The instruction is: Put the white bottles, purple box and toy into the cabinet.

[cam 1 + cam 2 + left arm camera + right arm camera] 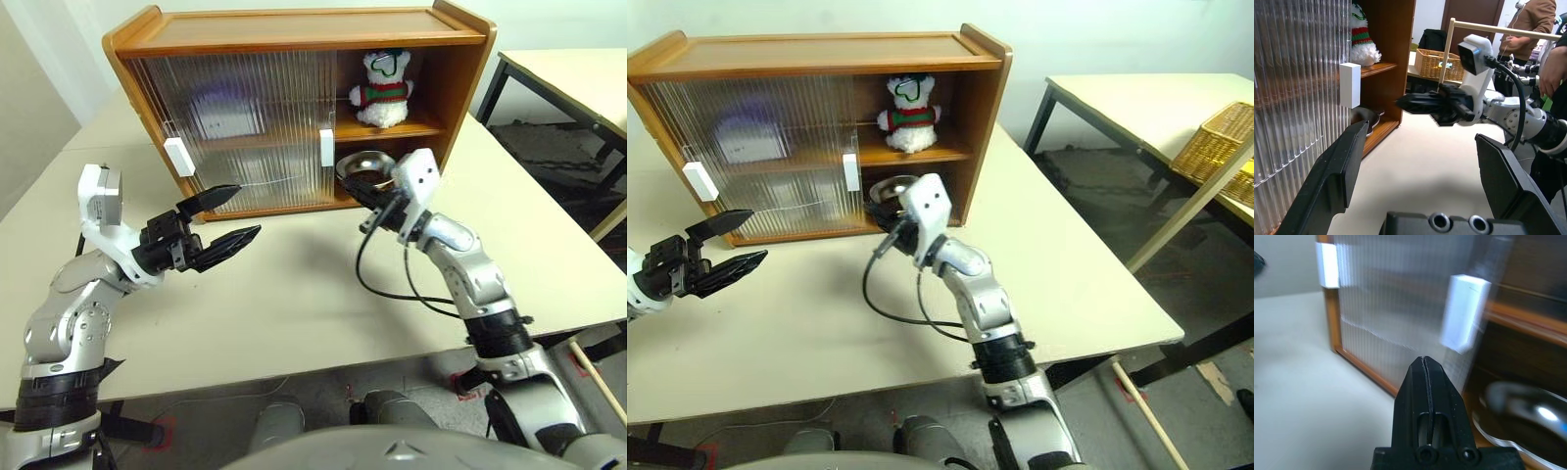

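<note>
The cabinet stands at the back of the table, its ribbed doors covering the left part and its right section open. On the upper shelf of that open section sits the toy. A lilac blur behind the upper door is the purple box. The white bottles are hidden. My right gripper is shut and empty, its tip in front of the lower shelf beside the door's white handle. My left gripper hangs open and empty over the table, in front of the closed doors.
A steel bowl lies on the lower shelf just behind the right gripper. A black cable loops from the right wrist. To the right stands a second table with a wicker basket. People stand beyond it.
</note>
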You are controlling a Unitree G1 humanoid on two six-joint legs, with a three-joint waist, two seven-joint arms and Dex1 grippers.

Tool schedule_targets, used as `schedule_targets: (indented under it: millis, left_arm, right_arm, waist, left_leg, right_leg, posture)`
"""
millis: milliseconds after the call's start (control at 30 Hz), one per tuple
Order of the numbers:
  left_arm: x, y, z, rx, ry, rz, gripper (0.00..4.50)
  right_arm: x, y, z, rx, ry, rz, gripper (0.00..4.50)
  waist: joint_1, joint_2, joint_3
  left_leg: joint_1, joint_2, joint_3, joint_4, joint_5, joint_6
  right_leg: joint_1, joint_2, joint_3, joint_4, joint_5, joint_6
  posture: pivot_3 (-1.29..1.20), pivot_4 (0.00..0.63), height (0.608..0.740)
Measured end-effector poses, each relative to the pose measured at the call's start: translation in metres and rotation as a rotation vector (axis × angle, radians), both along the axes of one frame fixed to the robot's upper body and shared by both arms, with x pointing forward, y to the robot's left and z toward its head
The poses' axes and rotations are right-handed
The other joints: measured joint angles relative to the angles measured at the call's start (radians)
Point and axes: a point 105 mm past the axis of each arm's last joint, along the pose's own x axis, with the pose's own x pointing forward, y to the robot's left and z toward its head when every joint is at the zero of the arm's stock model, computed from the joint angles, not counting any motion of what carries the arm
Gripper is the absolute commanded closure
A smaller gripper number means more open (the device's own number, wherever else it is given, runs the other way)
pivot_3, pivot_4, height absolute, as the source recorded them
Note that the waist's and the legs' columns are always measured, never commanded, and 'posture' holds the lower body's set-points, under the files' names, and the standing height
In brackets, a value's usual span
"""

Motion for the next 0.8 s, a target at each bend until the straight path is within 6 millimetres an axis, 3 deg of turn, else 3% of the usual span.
schedule_targets:
  millis: [167,367,533,800]
  left_arm:
    - [0.000,0.000,0.000,0.000,0.000,0.001,0.00]
    - [0.000,0.000,0.000,0.000,0.001,0.004,0.00]
    - [0.000,0.001,0.000,-0.001,0.001,0.011,0.00]
    - [0.000,0.001,0.000,-0.005,-0.005,0.014,0.00]
  right_arm:
    - [0.005,0.027,0.005,0.017,-0.020,0.015,4.48]
    - [0.014,0.042,0.006,0.027,-0.024,-0.009,4.48]
    - [0.033,0.043,0.007,0.028,-0.024,-0.126,4.48]
    - [0.046,0.030,0.007,0.007,-0.071,-0.281,4.48]
  waist:
    - [0.004,0.000,0.000]
    - [0.005,0.000,0.000]
    - [0.007,0.000,0.000]
    - [0.010,0.000,0.000]
  left_leg:
    - [-0.002,0.001,0.000,-0.002,0.000,0.000]
    - [-0.003,0.003,-0.010,-0.003,0.000,0.000]
    - [-0.006,0.002,-0.014,-0.002,0.000,0.000]
    - [-0.007,0.002,-0.016,-0.002,0.000,-0.001]
  right_leg:
    - [-0.003,0.000,-0.001,0.000,0.001,0.000]
    - [-0.005,0.000,-0.001,0.000,0.002,-0.008]
    - [-0.008,0.000,-0.001,0.000,0.002,-0.011]
    - [-0.009,0.000,-0.002,0.000,0.009,-0.015]
  posture:
    - [0.02,0.022,0.740]
    - [0.03,0.021,0.740]
    - [0.03,0.019,0.740]
    - [0.02,0.015,0.740]
